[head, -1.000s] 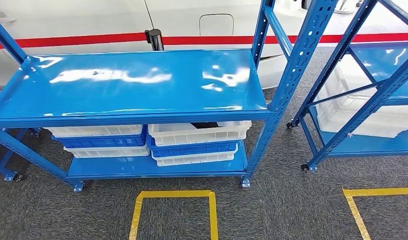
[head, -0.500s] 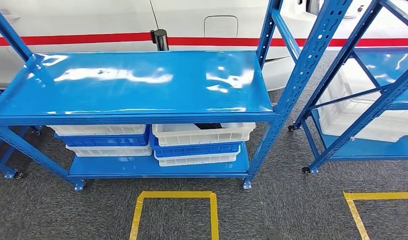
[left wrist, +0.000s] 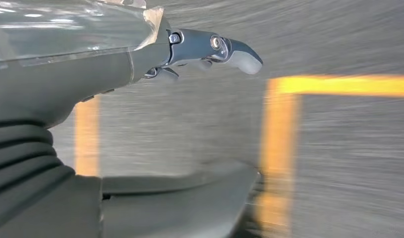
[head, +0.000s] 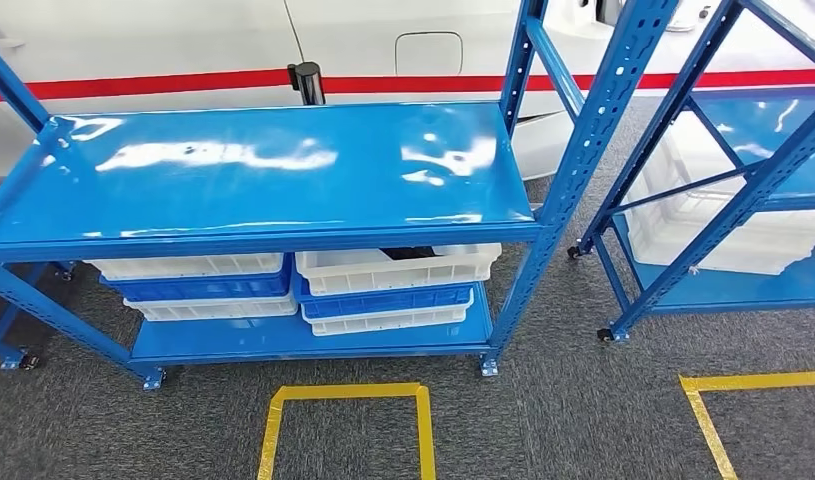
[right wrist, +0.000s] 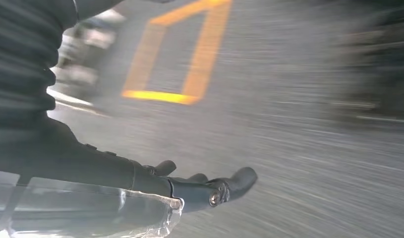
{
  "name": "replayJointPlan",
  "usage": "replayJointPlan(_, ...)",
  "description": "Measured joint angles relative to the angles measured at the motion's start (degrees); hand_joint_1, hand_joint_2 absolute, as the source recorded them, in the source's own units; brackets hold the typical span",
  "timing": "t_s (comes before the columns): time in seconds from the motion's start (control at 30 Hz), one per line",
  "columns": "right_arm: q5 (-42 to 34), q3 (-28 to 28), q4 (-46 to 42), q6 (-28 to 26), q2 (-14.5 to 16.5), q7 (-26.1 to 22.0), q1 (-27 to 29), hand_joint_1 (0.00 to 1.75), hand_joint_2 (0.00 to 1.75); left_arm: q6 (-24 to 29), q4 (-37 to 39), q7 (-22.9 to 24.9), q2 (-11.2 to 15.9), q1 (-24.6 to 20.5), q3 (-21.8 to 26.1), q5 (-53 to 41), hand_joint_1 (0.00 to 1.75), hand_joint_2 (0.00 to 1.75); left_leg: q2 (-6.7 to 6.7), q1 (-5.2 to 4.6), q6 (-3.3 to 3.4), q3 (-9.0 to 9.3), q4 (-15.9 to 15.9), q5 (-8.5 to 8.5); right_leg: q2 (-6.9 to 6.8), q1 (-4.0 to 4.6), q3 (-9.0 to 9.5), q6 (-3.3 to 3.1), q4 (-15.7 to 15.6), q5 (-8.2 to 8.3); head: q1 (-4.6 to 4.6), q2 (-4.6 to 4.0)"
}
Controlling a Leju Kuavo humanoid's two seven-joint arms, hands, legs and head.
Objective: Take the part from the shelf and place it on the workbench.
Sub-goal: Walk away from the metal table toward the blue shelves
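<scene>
Nothing of the task is done yet, as far as you can judge from here. You are facing the blue shelf [head: 263, 170], whose glossy top board carries nothing. Under that board, on the lower level, two stacks of white and blue bins [head: 388, 285] sit side by side. In the top white bin of the stack nearer the shelf's right post, a dark thing [head: 408, 252] peeks out just below the top board; it may be the part, but too little of it shows to be sure.

Your left hand [left wrist: 190, 52] hangs over the grey carpet with its fingers [left wrist: 242, 54] stretched out and holding nothing. Your right hand [right wrist: 190, 186] hangs the same way, fingers [right wrist: 239, 179] apart and bare. A yellow tape square [head: 348, 425] marks the floor in front of the shelf.

Still ahead: reaching under the top board, taking the part, and carrying it to the bench.
</scene>
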Motion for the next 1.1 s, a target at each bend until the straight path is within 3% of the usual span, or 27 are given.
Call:
replayJointPlan(0.07,-0.1,0.1,-3.9,0.0,0.1,-0.1,-4.1,0.00,0.44,0.0,4.0,0.2,0.0,4.1,-0.2,0.1,0.00,1.75,0.12,0.24,-0.59,-0.77,2.3,-1.73,1.01,-0.72,-0.30,-0.78,-0.3,0.36,-0.15,0.00)
replayJointPlan(0.1,-0.2,0.1,-5.8,0.0,0.1,-0.1,-6.0,0.00,0.00,0.0,5.7,0.3,0.0,5.9,-0.3,0.1,0.00,1.75,-0.25,0.44,-0.94,-2.19,5.3,-3.51,1.20,-1.03,-0.31,-1.07,-0.5,0.44,-0.21,0.00)
replayJointPlan(0.17,-0.2,0.1,-9.0,0.0,0.1,-0.1,-9.1,0.00,0.00,0.0,9.2,0.2,0.0,9.1,-0.4,0.2,0.00,1.75,-0.88,0.78,-1.53,-6.37,13.2,-7.41,1.21,-0.95,-0.67,-1.28,-0.4,0.45,-0.29,0.00)
replayJointPlan(0.2,-0.2,0.1,-10.2,0.0,0.0,-0.1,-10.2,0.00,0.00,0.0,10.5,0.2,0.1,10.2,-0.4,0.2,0.00,1.75,-0.94,0.96,-1.77,-8.03,16.3,-8.44,1.20,-0.94,-0.87,-1.27,-0.4,0.45,-0.29,0.00)
replayJointPlan(0.23,-0.2,0.1,-11.0,0.0,0.0,-0.1,-10.8,0.00,0.00,0.0,11.3,0.2,0.2,11.0,-0.4,0.2,0.00,1.75,-0.95,1.15,-1.96,-8.68,17.4,-8.38,1.19,-0.98,-1.02,-1.26,-0.4,0.44,-0.29,0.00)
replayJointPlan(0.27,-0.2,0.1,-11.4,0.0,0.0,-0.1,-11.0,0.00,0.00,0.0,11.8,0.2,0.3,11.3,-0.4,0.2,0.00,1.75,-0.93,1.37,-2.11,-8.11,16.3,-7.26,1.18,-1.05,-1.09,-1.23,-0.4,0.44,-0.30,0.00)
replayJointPlan(0.33,-0.2,0.1,-11.0,0.0,0.0,0.0,-10.0,0.00,0.00,0.0,11.2,0.2,0.4,10.4,-0.4,0.2,0.00,1.75,-0.84,1.89,-2.25,-3.80,8.6,-3.65,0.95,-1.15,-0.83,-0.95,-0.4,0.37,-0.33,0.00)
replayJointPlan(0.4,-0.2,0.1,-9.0,0.1,0.1,0.1,-7.5,0.00,0.87,-0.1,8.8,0.1,0.4,7.7,-0.4,0.2,0.00,1.75,-0.69,2.06,-1.97,0.35,2.0,-1.48,0.47,-0.66,-0.89,-0.23,-0.1,0.13,-0.25,0.00)
replayJointPlan(0.47,-0.2,0.1,-6.0,0.1,0.1,0.2,-4.6,0.00,1.75,-0.1,5.7,0.0,0.3,4.6,-0.4,0.2,0.00,1.75,-0.71,1.66,-1.28,1.31,0.7,-1.18,0.14,-0.31,-0.99,0.63,-0.1,0.10,-0.11,0.00)
replayJointPlan(0.57,-0.2,0.2,-1.1,0.1,0.2,0.2,-0.3,0.00,1.75,-0.1,0.6,0.0,0.1,0.3,-0.5,0.2,0.00,1.75,-0.90,1.43,0.11,1.22,0.2,-0.66,0.07,-0.55,-1.21,1.38,1.2,-0.57,-0.04,0.00)
replayJointPlan(0.67,-0.2,0.2,4.6,0.2,0.1,0.2,4.1,0.00,1.75,-0.1,-5.1,-0.1,0.2,-3.9,-0.4,0.2,0.00,1.75,-1.52,1.25,0.99,0.91,0.0,-0.31,0.05,-0.56,-6.46,0.84,11.5,-5.27,0.11,0.00)
replayJointPlan(0.73,-0.2,0.2,7.0,0.2,0.0,0.2,5.9,0.00,1.75,-0.1,-7.4,-0.1,0.2,-5.4,-0.4,0.2,0.00,1.75,-2.02,0.99,1.07,0.73,0.0,-0.28,0.06,-0.44,-9.65,0.93,17.4,-7.09,0.14,0.00)
replayJointPlan(0.77,-0.2,0.2,7.7,0.2,-0.1,0.2,6.4,0.00,1.75,-0.1,-8.1,-0.1,0.3,-5.8,-0.4,0.2,0.00,1.75,-2.22,0.90,1.06,0.74,0.0,-0.29,0.05,-0.37,-9.56,1.27,16.9,-6.46,0.14,0.00)
replayJointPlan(0.8,-0.2,0.2,8.0,0.2,-0.2,0.2,6.5,0.00,1.75,-0.1,-8.3,-0.1,0.3,-5.8,-0.4,0.2,0.00,1.75,-2.32,0.86,1.03,0.81,0.0,-0.31,0.05,-0.34,-8.47,1.63,14.5,-5.21,0.14,0.00)
replayJointPlan(0.87,-0.2,0.2,7.6,0.2,-0.3,0.1,5.3,0.00,1.75,-0.1,-7.7,0.0,0.2,-4.8,-0.5,0.2,0.00,1.75,-2.26,0.79,0.87,0.96,0.0,-0.43,-0.06,-0.31,-4.07,2.12,5.6,-1.56,0.13,0.00)
replayJointPlan(0.93,-0.2,0.2,6.1,0.2,-0.2,0.1,3.3,0.00,1.75,-0.1,-6.1,0.0,0.2,-3.1,-0.5,0.2,0.00,1.75,-1.69,0.43,1.05,0.95,0.2,-0.98,-0.05,-0.41,-1.54,1.79,0.4,0.48,0.09,0.00)
replayJointPlan(0.97,-0.2,0.2,5.3,0.2,-0.1,0.0,2.2,0.00,1.75,-0.1,-5.3,0.1,0.2,-2.2,-0.5,0.2,0.00,1.75,-1.36,0.24,1.20,0.96,0.2,-1.24,0.07,-0.40,-1.50,1.45,0.0,0.71,-0.01,0.00)
replayJointPlan(1.03,-0.2,0.2,3.9,0.2,0.0,0.0,0.3,0.00,0.87,-0.1,-3.8,0.1,0.2,-0.3,-0.5,0.2,0.00,1.75,-1.04,0.19,1.40,1.27,0.1,-1.57,0.33,-0.18,-1.67,0.91,-0.1,0.61,-0.20,0.00)
replayJointPlan(1.1,-0.2,0.2,2.9,0.2,0.0,0.0,-1.0,0.00,0.00,-0.1,-2.8,0.1,0.1,0.9,-0.5,0.2,0.00,1.75,-1.19,0.30,1.08,1.48,0.0,-1.56,0.21,0.10,-1.64,0.64,-0.1,0.42,-0.27,0.00)
